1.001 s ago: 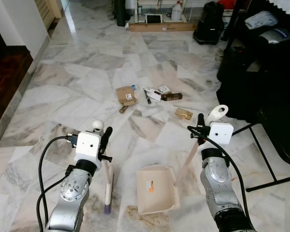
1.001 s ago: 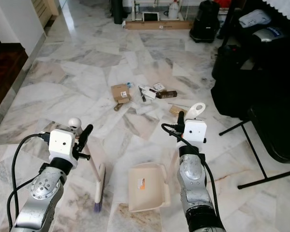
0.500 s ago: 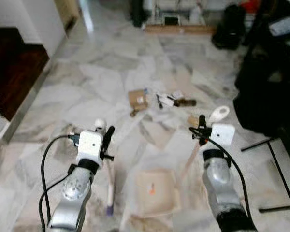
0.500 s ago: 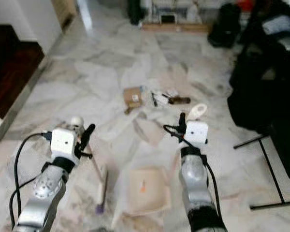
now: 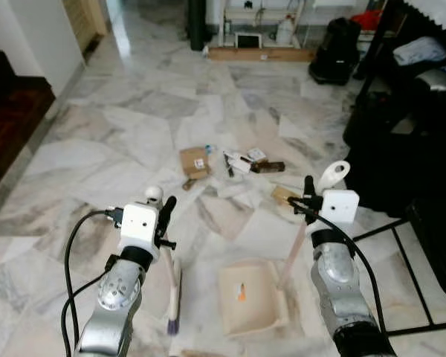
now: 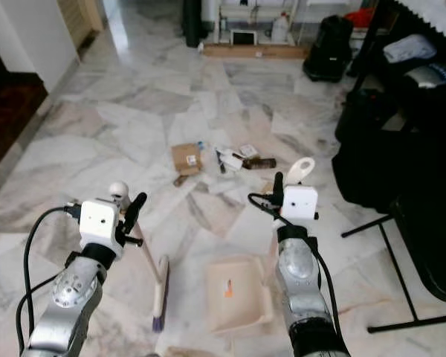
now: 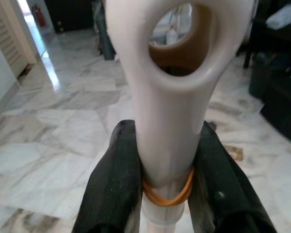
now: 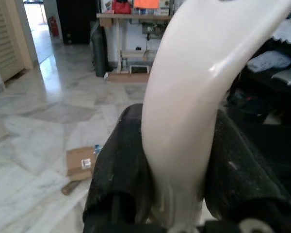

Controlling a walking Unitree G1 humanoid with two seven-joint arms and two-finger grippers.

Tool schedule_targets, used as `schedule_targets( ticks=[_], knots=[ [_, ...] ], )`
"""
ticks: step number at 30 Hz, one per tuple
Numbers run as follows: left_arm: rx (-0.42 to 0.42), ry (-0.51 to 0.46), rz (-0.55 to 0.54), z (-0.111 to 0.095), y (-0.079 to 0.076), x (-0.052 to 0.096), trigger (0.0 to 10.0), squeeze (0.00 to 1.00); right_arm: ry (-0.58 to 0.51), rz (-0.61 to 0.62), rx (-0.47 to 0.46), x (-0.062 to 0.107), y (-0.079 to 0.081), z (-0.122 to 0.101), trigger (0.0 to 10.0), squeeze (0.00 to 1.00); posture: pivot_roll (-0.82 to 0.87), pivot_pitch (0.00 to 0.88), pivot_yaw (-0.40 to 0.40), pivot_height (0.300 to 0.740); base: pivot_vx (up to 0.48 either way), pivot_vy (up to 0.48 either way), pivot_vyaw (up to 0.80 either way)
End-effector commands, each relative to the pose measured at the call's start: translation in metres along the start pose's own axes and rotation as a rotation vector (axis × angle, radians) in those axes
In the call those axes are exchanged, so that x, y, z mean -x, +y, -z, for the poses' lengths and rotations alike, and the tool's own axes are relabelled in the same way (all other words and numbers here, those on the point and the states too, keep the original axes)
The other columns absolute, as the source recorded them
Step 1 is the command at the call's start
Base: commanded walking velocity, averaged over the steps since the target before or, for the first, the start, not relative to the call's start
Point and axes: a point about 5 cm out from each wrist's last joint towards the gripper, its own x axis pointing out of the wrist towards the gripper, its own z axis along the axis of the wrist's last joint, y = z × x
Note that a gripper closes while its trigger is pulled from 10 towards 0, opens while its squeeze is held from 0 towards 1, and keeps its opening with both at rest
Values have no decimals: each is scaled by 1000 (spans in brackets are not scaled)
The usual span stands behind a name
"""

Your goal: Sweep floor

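Note:
My left gripper (image 5: 163, 212) is shut on the pale handle of a small broom (image 5: 172, 294), whose bristle head rests on the marble floor in front of me. My right gripper (image 5: 308, 195) is shut on the long handle of a cream dustpan (image 5: 250, 299), which lies flat on the floor beside the broom. The wrist views show each handle clamped between black fingers (image 7: 114, 179) (image 8: 119, 165). Ahead lies scattered litter: a small cardboard box (image 5: 195, 161), several packets and scraps (image 5: 244, 158), and a tan piece (image 5: 284, 195).
Black furniture and a thin black stand leg (image 5: 401, 245) crowd the right side. A dark wooden step (image 5: 7, 111) borders the left. A black bag (image 5: 334, 52) and a low shelf (image 5: 253, 44) stand at the far end.
The whole view swayed and blurred, then steadied, so the camera moved. The litter now sits slightly nearer. Both grippers keep the same hold on broom and dustpan.

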Motion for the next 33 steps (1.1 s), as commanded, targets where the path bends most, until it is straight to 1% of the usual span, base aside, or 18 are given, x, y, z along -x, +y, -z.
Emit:
schedule_targets(
  ticks=[1, 4, 8, 10, 11, 33],
  knots=[
    [-26, -42, -1, -9, 0, -2, 10000, 0, -27, 9, -15, -1, -1, -5, 10000, 0, 81, 143, -6, 740, 304, 0, 0],
    [-27, -41, 1, -9, 0, -2, 10000, 0, -33, 3, -10, -1, 0, -6, 10000, 0, 80, 145, -6, 740, 306, 0, 0],
    [-27, -40, 1, -9, 0, -3, 10000, 0, -43, -3, -8, -1, 1, -8, 10000, 0, 80, 147, -5, 740, 306, 0, 606],
    [-28, -40, 1, -9, 0, -3, 10000, 0, -39, 5, -27, -1, 1, -7, 10000, 0, 82, 148, -6, 740, 307, 0, 0],
    [-28, -40, 1, -9, 1, -3, 10000, 0, -37, -1, -17, -1, 2, -7, 10000, 0, 82, 148, -6, 740, 311, 0, 0],
    [-27, -44, -3, -9, 0, -3, 10000, 0, -30, -17, -26, -1, 4, -6, 10000, 0, 81, 144, -7, 740, 310, 0, 0]
  ],
)
